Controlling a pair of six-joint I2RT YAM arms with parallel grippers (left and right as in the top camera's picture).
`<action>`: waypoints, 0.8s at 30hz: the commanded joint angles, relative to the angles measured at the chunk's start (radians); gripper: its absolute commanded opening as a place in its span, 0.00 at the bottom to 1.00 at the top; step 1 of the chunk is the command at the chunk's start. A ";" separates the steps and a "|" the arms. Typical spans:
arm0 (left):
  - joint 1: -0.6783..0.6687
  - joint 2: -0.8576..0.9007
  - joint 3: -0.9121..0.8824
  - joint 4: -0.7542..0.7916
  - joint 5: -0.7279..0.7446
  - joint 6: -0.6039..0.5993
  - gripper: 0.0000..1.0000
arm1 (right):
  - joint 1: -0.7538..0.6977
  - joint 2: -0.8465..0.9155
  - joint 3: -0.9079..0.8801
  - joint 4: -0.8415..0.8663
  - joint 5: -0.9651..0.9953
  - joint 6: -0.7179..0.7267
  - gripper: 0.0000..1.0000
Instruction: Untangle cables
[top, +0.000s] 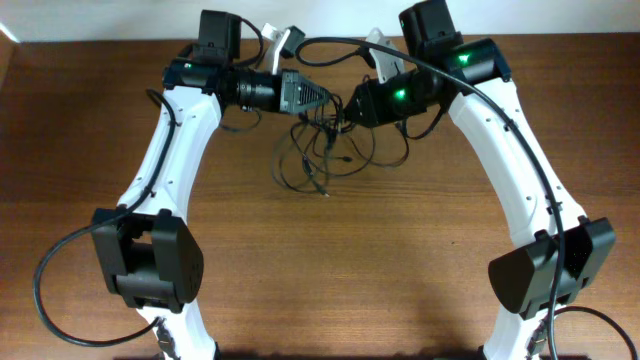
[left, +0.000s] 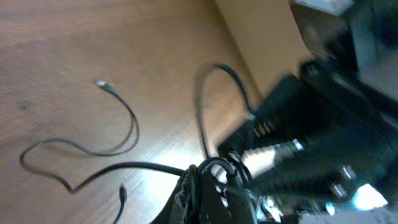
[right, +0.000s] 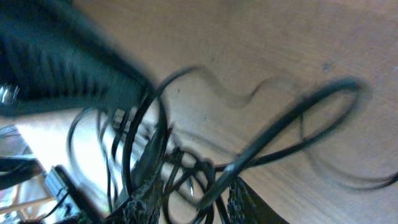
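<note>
1 tangle, several strands, can't count them exactly. On the left, left end effector (top: 326, 100) is clamped tight on the cables (top: 318, 152). The bunch is held far-centre above the tabletop (top: 330, 260), loops trailing on the wood. 2 loose ends lie flat: silvery plug (left: 103, 83), dark plug (left: 122, 190). On the right, right end effector (top: 354, 106) has strands between its fingers; too blurred, can't tell grip.

Thin black cables (top: 322, 128) bunch in a tangle between the left pincer (top: 332, 100) and right pincer (top: 347, 108), with loose loops trailing beneath onto the bench (top: 400, 260).
</note>
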 joint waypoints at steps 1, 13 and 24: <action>0.001 -0.003 0.003 0.085 -0.076 -0.139 0.00 | 0.012 0.010 0.004 -0.056 -0.079 -0.009 0.36; 0.000 -0.003 0.003 0.079 -0.074 -0.171 0.00 | 0.016 0.015 0.002 0.090 0.120 0.135 0.34; 0.001 -0.003 0.003 0.072 -0.075 -0.171 0.00 | 0.034 0.082 0.002 0.204 0.075 0.155 0.19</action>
